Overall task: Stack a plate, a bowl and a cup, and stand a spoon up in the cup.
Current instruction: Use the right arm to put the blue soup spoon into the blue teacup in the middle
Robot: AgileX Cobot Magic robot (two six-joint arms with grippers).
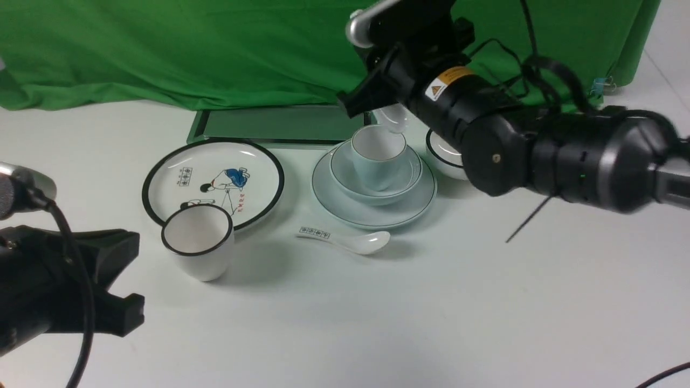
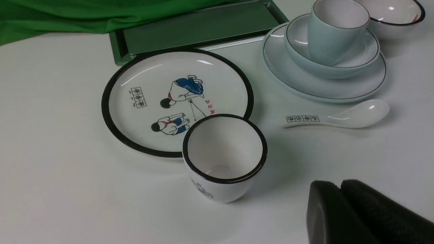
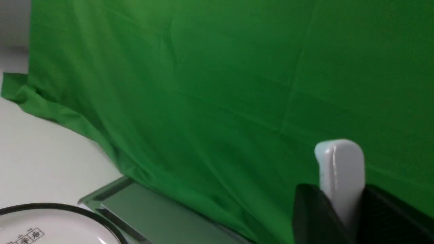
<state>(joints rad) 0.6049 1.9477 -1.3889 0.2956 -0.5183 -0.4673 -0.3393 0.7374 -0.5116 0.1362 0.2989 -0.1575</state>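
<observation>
The plain glossy white ceramic soup spoon (image 3: 340, 169) is pinched between the black fingers of the right gripper (image 3: 340, 206). Only the right wrist view shows this, with a round-cornered end jutting past the fingertips. From the front the arm hides the grip, and the spoon is a pale blur, seemingly just above the far rim of the pale blue handleless cup (image 1: 377, 161). The cup sits in the pale blue-green glossy bowl (image 1: 345, 173) on the pale blue-green round plate (image 1: 372, 216), mid-table. The left gripper (image 2: 339, 203), near left and cut off by the frame edge, is pressed together and holds nothing.
</observation>
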